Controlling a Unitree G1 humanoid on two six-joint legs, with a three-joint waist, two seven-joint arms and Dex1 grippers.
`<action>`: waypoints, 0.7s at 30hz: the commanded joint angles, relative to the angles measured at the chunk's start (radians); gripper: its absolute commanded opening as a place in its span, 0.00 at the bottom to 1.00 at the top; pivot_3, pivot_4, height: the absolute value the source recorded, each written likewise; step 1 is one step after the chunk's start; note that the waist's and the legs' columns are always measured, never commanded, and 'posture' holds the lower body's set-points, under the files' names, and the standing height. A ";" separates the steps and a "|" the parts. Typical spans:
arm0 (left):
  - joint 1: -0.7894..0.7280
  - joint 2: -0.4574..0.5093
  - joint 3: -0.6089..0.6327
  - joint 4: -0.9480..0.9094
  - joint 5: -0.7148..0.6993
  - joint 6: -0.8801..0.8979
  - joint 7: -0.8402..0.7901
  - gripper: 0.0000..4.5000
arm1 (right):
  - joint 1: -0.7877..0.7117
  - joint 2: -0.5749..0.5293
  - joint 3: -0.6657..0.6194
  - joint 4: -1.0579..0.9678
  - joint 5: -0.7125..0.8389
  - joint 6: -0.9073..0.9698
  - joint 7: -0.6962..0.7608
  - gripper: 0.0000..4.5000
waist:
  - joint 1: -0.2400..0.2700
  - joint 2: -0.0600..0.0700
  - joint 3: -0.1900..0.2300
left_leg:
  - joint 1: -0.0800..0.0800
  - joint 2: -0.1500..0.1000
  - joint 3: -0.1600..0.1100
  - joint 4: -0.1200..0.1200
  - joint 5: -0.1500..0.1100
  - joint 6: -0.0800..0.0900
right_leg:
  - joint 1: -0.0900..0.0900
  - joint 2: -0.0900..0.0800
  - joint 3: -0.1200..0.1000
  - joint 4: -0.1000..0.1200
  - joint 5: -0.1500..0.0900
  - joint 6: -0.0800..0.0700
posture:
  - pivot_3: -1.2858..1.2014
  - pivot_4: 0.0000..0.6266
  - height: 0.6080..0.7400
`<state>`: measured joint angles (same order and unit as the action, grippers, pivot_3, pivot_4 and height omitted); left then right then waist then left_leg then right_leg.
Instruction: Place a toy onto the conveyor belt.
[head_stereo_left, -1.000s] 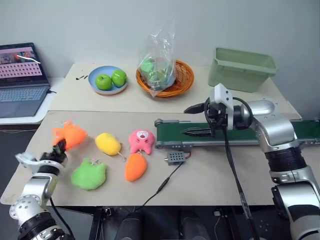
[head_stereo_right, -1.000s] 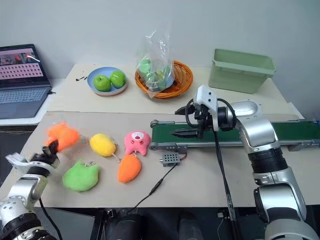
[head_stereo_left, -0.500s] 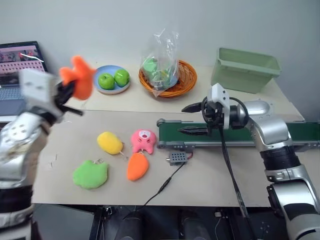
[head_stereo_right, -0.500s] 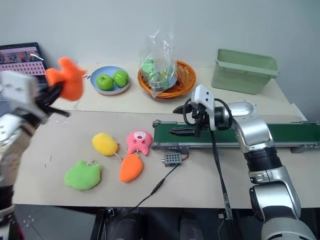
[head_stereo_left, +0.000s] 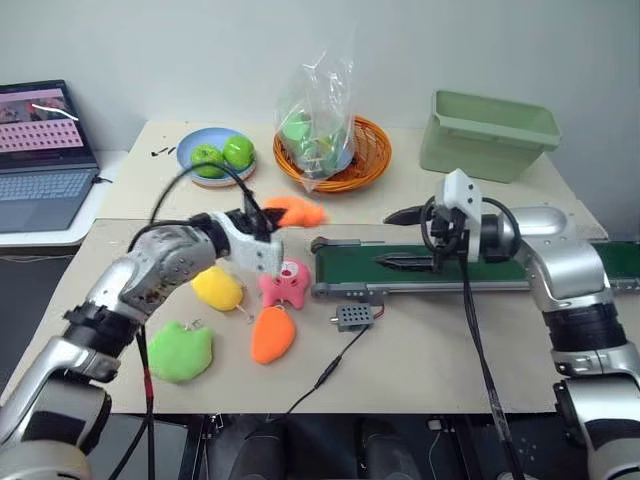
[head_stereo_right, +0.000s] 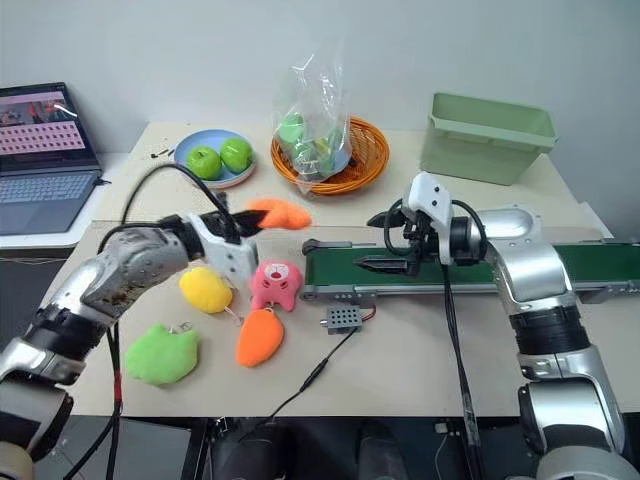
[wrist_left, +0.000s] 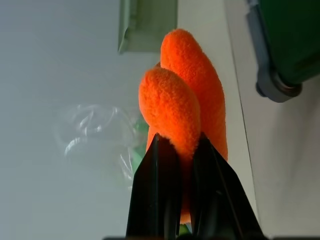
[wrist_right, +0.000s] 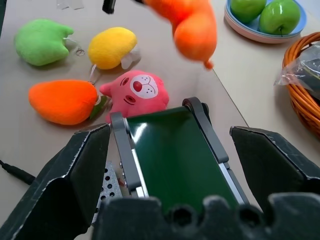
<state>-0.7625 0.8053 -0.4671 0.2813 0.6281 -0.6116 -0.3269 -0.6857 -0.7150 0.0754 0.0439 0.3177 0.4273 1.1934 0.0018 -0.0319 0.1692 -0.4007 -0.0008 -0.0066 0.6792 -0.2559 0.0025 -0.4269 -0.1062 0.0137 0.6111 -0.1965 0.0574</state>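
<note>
Left wrist view: my left pincer (wrist_left: 179, 145) pinches the toy (wrist_left: 182, 107) by one end only, so I judge it could slip out or swing, and a release now would drop it on the desk (head_stereo_left: 430, 350), short of the belt (head_stereo_left: 440, 268). The toy hangs in the air just beyond the belt's rounded end, near the pink plush (head_stereo_left: 285, 283). Its long axis lies roughly level, its free end pointing toward the belt. My right pincer (head_stereo_left: 405, 240) hovers spread over the belt, empty.
</note>
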 joint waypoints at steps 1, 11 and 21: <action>-0.087 -0.028 -0.025 0.060 0.147 -0.129 0.136 0.00 | 0.012 -0.026 -0.056 -0.068 0.027 0.025 -0.027 1.00 | 0.001 0.000 0.000 | 0.000 0.000 0.000 0.000 0.000 0.000 | 0.000 0.000 0.000 0.000 0.000 0.000 | 0.52 0.24 1.00; -0.266 -0.189 -0.175 0.318 0.395 -0.311 0.377 0.00 | 0.095 -0.051 -0.110 -0.186 0.060 0.076 -0.097 1.00 | 0.007 0.000 0.000 | -0.001 0.000 0.000 0.002 0.000 0.001 | 0.000 -0.001 0.000 0.000 0.000 0.001 | 0.52 0.24 1.00; -0.306 -0.227 -0.258 0.475 0.487 -0.343 0.468 0.00 | 0.131 -0.078 -0.133 -0.231 0.082 0.106 -0.133 1.00 | 0.006 0.000 0.000 | -0.001 0.000 0.000 0.002 0.000 0.001 | 0.000 -0.001 0.000 0.001 0.000 0.001 | 0.52 0.24 1.00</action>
<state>-1.0399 0.5753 -0.7217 0.7390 1.1016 -0.9520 0.1249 -0.5532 -0.7744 -0.0184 -0.1509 0.3780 0.5308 1.0676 0.0080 -0.0319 0.1692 -0.4013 -0.0011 -0.0063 0.6814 -0.2562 0.0035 -0.4266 -0.1068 0.0136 0.6117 -0.1962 0.0589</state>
